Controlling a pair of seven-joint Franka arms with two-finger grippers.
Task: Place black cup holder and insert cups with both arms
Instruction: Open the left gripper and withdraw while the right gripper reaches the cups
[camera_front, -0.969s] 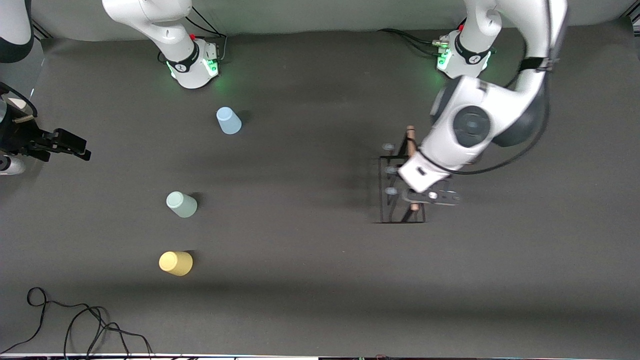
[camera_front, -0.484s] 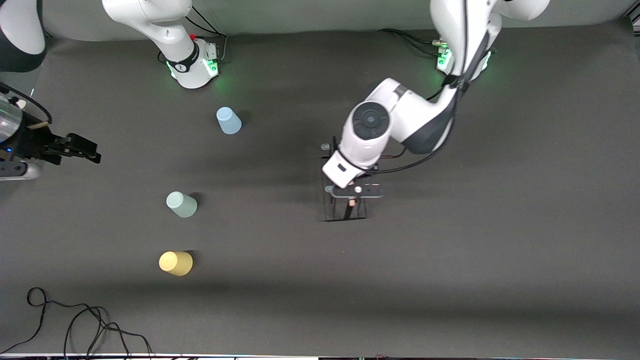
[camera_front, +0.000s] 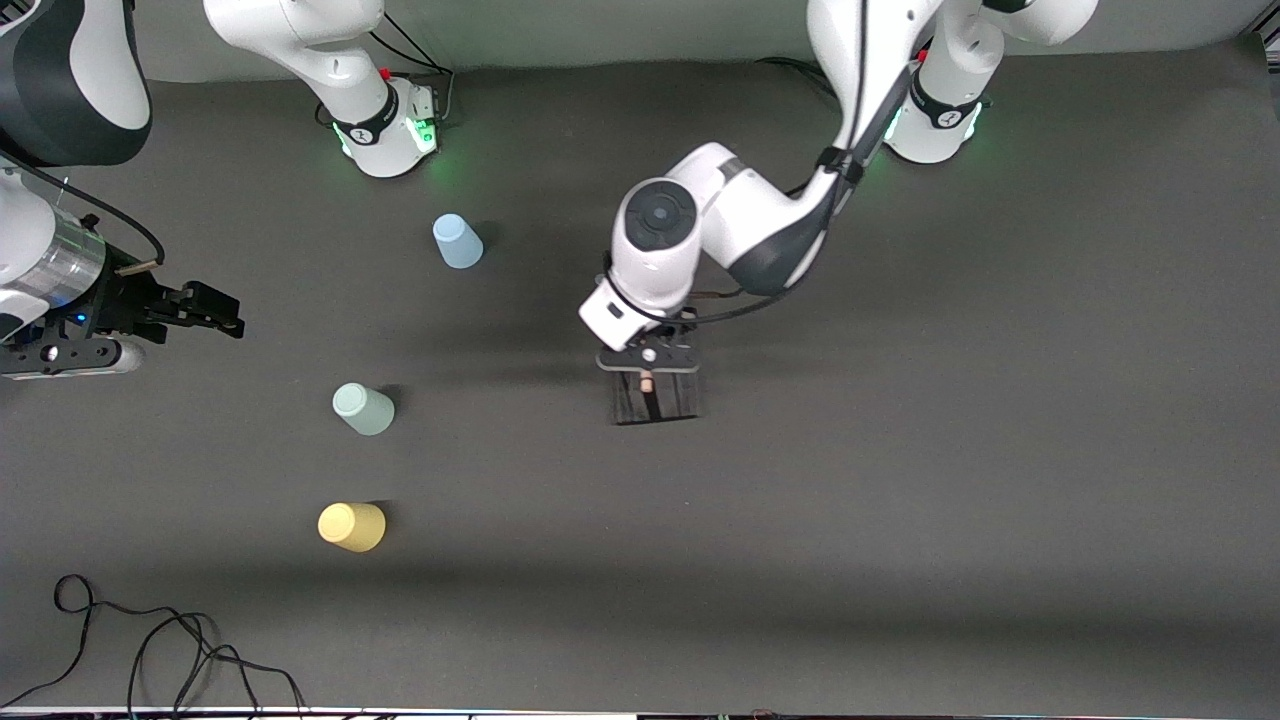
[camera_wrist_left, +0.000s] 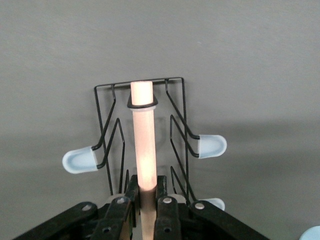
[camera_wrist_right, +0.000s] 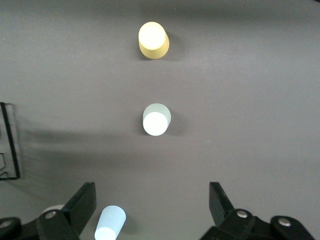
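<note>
A dark grey bench (camera_front: 900, 520) is seen from a high camera facing two white jointed robot arms with dark grey joints, their bases along the top edge.

The left arm reaches from its base down to the middle of the bench. Its black two-finger end effector (camera_front: 648, 362) is clamped on the light wooden rod handle (camera_wrist_left: 143, 145) of a black wire cup holder (camera_front: 655, 398), a rack with a rectangular base and pegs capped in pale blue. The left wrist view shows the two fingers (camera_wrist_left: 131, 192) pressed against either side of the rod near one end, with the wire frame and blue-tipped pegs (camera_wrist_left: 212, 145) spreading out below it. Whether the rack's base touches the bench or hangs just above it cannot be told.

The right arm's end effector (camera_front: 205, 305) is over the bench's edge at the right arm's end, with its fingers spread wide and nothing between them; the right wrist view shows the two black fingertips (camera_wrist_right: 86, 200) far apart.

Three small tapered plastic cups stand upside down on the bench, toward the right arm's end and well apart from the rack. The pale blue cup (camera_front: 457, 241) is farthest from the front camera, close to the right arm's base. The pale sage green cup (camera_front: 362, 409) is nearer to the camera. The yellow cup (camera_front: 351, 526) is nearest of the three, just past the green one.

A thin black cable (camera_front: 150, 650) lies looped at the bench's lower corner.
</note>
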